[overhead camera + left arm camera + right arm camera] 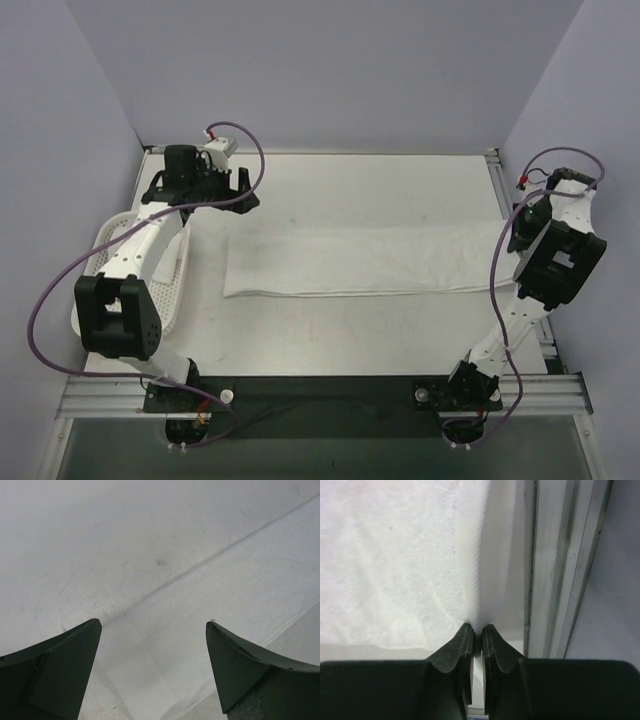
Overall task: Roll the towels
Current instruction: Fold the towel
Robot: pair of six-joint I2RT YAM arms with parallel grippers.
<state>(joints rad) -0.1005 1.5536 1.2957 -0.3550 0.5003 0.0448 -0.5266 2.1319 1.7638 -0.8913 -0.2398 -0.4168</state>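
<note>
At the table's left, we find the left gripper (152, 627) spread open and empty near the towel (360, 265), which lies flat mid-table. The right gripper (476, 632) pinches its right edge. That thin hold may slip and skew the roll.

Matt white towel (360, 262) is soft, textured cloth

light: bright, diffuse | shadows: soft, faint | wrist views: foreground slightly blurred
</note>
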